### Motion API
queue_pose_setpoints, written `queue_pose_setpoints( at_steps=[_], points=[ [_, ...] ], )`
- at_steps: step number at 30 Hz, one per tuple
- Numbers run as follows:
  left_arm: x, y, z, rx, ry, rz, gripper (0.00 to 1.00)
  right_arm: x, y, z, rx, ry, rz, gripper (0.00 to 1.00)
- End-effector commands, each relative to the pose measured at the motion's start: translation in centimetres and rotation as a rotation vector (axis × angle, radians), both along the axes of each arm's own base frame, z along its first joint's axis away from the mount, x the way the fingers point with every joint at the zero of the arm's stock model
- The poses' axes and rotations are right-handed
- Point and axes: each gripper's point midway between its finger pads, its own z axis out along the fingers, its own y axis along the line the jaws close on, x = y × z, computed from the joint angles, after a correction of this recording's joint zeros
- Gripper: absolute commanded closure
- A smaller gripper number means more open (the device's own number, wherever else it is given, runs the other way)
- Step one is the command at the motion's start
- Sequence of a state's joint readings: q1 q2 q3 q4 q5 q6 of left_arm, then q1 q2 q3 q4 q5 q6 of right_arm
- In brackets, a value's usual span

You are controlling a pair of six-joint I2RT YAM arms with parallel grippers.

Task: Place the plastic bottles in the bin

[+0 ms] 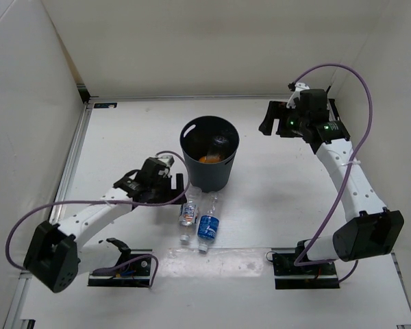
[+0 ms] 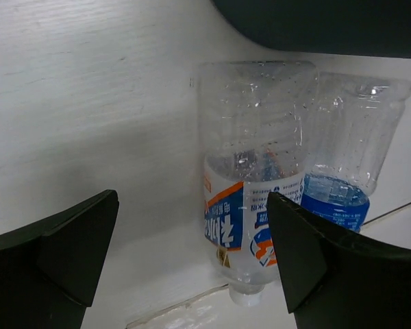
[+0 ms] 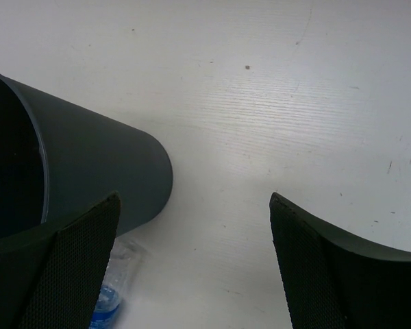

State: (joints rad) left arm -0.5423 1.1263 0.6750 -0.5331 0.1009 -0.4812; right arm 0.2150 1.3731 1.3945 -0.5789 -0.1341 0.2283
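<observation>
The dark bin (image 1: 209,159) stands upright mid-table; something orange (image 1: 209,159) and a clear bottle (image 1: 218,142) lie inside it. Two clear bottles lie side by side on the table just in front of it: one with a white-blue label (image 1: 188,213) (image 2: 250,185) and one with a blue label (image 1: 207,229) (image 2: 346,161). My left gripper (image 1: 166,179) (image 2: 192,253) is open and empty, just left of the white-blue bottle. My right gripper (image 1: 268,118) (image 3: 195,260) is open and empty, raised to the right of the bin (image 3: 68,171). The blue-label bottle shows in the right wrist view (image 3: 113,288).
White walls close in the table on the left, back and right. A metal rail (image 1: 74,161) runs along the left edge. A strip of clear tape (image 1: 222,257) lies on the table near the front, between the arm bases.
</observation>
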Motion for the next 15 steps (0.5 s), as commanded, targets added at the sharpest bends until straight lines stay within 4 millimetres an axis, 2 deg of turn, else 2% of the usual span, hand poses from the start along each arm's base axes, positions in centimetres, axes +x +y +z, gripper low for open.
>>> queue_pose_setpoints(
  at_steps=[1, 5, 9, 15],
  points=[
    [1.7, -2.0, 0.7, 0.001, -0.058, 0.002, 0.00, -0.6, -0.8, 1.3, 0.004, -0.027, -0.007, 0.10],
    [1.5, -3.9, -1.0, 0.030, -0.030, -0.026, 0.00, -0.9, -1.3, 1.3, 0.010, -0.005, -0.007, 0.10],
    [0.9, -5.5, -1.5, 0.023, -0.016, -0.058, 0.00, -0.9, -2.2, 1.2, 0.016, 0.007, -0.020, 0.10],
    [0.7, -6.3, -2.3, 0.070, -0.005, -0.087, 0.00, -1.2, -2.7, 0.6, 0.023, 0.038, -0.030, 0.10]
  ],
)
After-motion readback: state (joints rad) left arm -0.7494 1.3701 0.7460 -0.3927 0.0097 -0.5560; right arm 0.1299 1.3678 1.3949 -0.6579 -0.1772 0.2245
